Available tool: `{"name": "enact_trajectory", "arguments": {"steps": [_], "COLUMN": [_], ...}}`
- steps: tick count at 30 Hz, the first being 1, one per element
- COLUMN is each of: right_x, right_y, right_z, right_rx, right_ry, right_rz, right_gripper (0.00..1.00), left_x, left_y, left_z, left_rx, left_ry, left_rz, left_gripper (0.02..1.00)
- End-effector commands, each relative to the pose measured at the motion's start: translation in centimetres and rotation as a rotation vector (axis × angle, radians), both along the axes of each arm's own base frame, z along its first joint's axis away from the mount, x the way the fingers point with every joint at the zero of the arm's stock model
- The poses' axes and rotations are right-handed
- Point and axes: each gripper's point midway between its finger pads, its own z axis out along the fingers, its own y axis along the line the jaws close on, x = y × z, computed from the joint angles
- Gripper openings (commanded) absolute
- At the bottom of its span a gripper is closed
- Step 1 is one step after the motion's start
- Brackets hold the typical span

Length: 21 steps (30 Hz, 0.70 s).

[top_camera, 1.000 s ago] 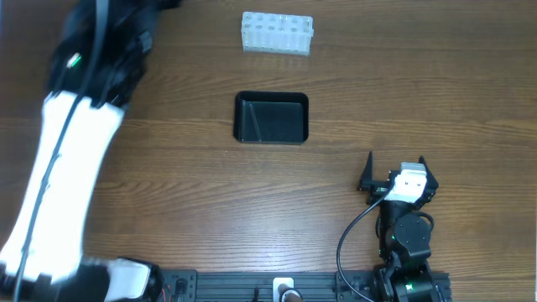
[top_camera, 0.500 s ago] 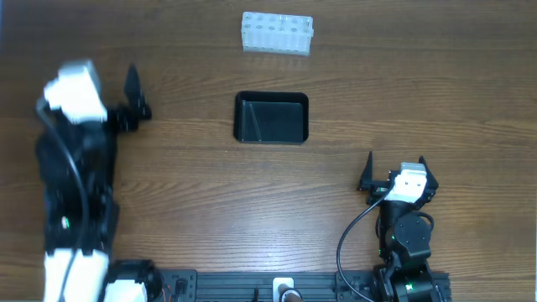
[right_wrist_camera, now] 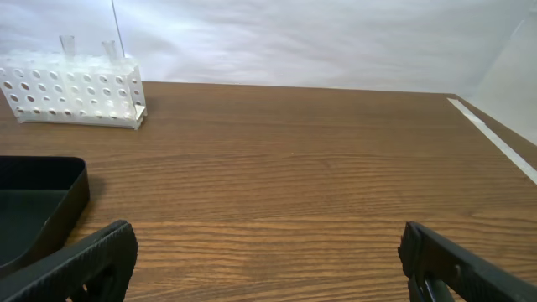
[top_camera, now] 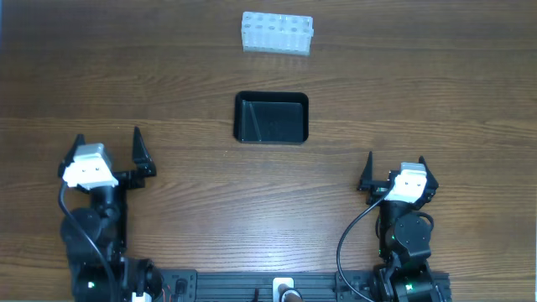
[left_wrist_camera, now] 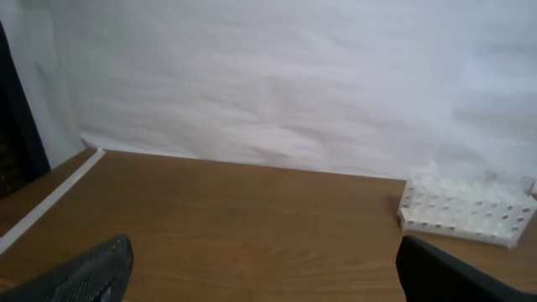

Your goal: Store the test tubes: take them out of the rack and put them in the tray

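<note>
A clear plastic test tube rack (top_camera: 277,33) stands at the far edge of the wooden table, and the right wrist view shows two tubes (right_wrist_camera: 65,44) rising from the rack (right_wrist_camera: 74,92). The black tray (top_camera: 237,117) lies in the middle, nearer than the rack. A pale streak crosses its floor; I cannot tell if it is a tube or a glint. My left gripper (top_camera: 107,144) is open at the near left, far from both. My right gripper (top_camera: 395,161) is open at the near right, its fingers (right_wrist_camera: 84,264) holding nothing. The left wrist view catches the rack (left_wrist_camera: 466,210) far off.
Bare wood surrounds the rack and tray on all sides. A white wall (left_wrist_camera: 277,75) stands behind the table's far edge. Pale tape runs along the table's side edges (right_wrist_camera: 495,138).
The left arm swung down from high at the far left and is still moving, well above the table at the near left, gripper open. The right arm, rack and tray have not moved.
</note>
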Motion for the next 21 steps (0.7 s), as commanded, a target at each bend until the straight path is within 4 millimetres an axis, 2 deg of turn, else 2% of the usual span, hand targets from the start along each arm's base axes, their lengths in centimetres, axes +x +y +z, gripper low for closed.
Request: {"name": "enact_trajectory", "arguments": {"steps": [1, 11, 17, 21], "right_x": [-0.1, -0.1, -0.1, -0.1], "right_y": [-0.4, -0.4, -0.4, -0.4], "right_z": [-0.1, -0.1, -0.1, -0.1], "right_rx": [0.005, 0.005, 0.005, 0.005], "right_ry": [-0.004, -0.004, -0.004, -0.004], "right_rz": [-0.019, -0.019, -0.019, -0.019], "right_gripper": [0.993, 0.991, 0.993, 0.991], "left_x": [-0.5, -0.7, -0.7, -0.7], "left_y": [-0.4, -1.6, -2.2, -2.1], "left_z": [-1.7, -5.3, -8.3, -8.4], "left_rx": [0.019, 0.023, 0.009, 0.004], "left_ry": [-0.013, -0.036, 0.071, 0.072], "left_rz": [-0.023, -0.092, -0.125, -0.121], "left_gripper": [1.0, 1.0, 1.0, 1.0]}}
